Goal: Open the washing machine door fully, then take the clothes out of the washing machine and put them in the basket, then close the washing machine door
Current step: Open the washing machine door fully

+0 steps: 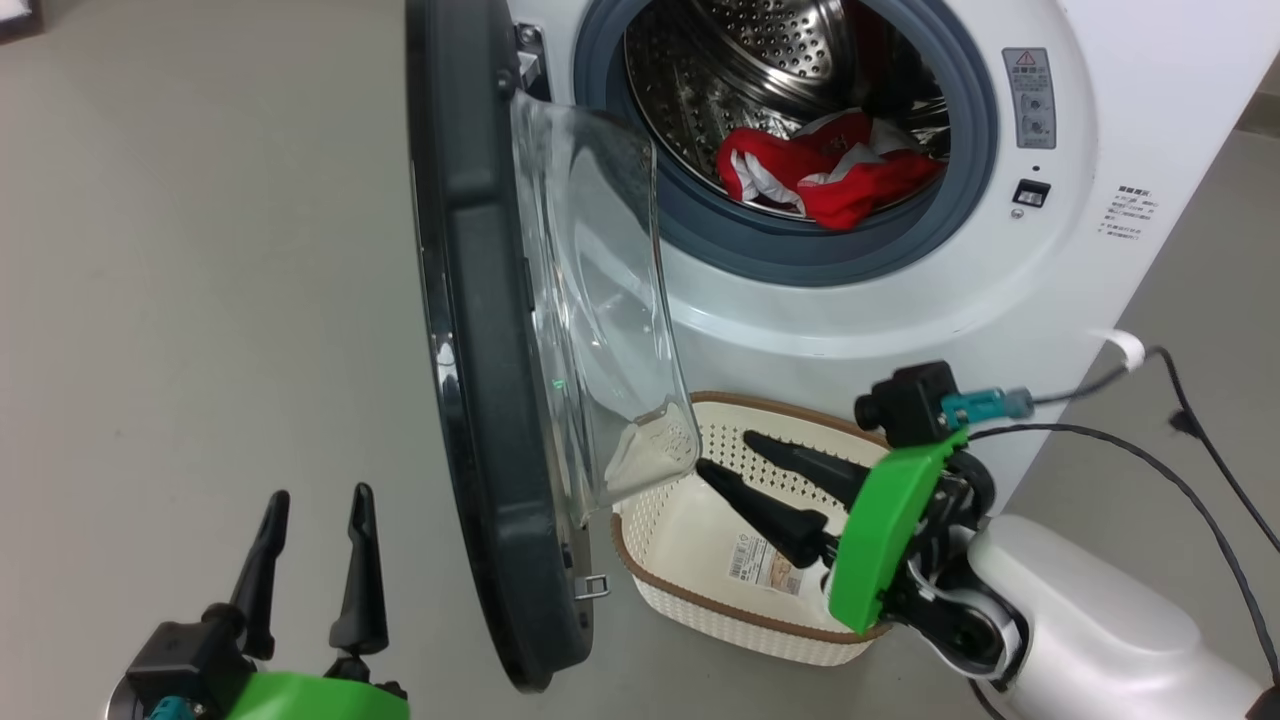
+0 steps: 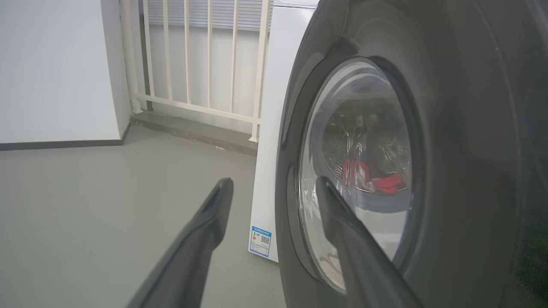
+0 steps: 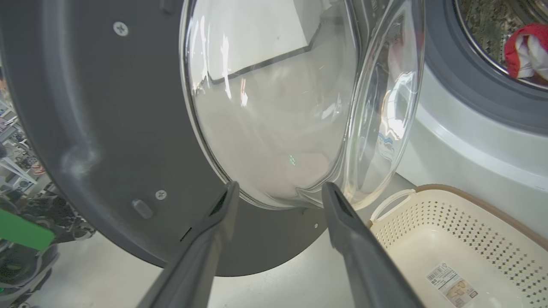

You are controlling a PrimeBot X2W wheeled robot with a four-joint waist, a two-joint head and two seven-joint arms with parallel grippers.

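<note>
Basket (image 1: 720, 625) — beneath right tool (image 1: 724, 452)

I count 1 white front-loading washing machine (image 1: 1100, 250), 1 round black-rimmed glass door (image 1: 480, 300), 1 cream perforated plastic basket (image 1: 720, 625), 1 heap of red-and-white clothes (image 1: 830, 170) (pcs unclear), and 2 arms: left end effector (image 1: 321, 493), right end effector (image 1: 725, 451).

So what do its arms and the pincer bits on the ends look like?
The left tool and right tool each have two long, dark, tapering fingers on a bright green bracket. The right carries a small black camera with a teal plug and black cables; its forearm is smooth, rounded, white.
</note>
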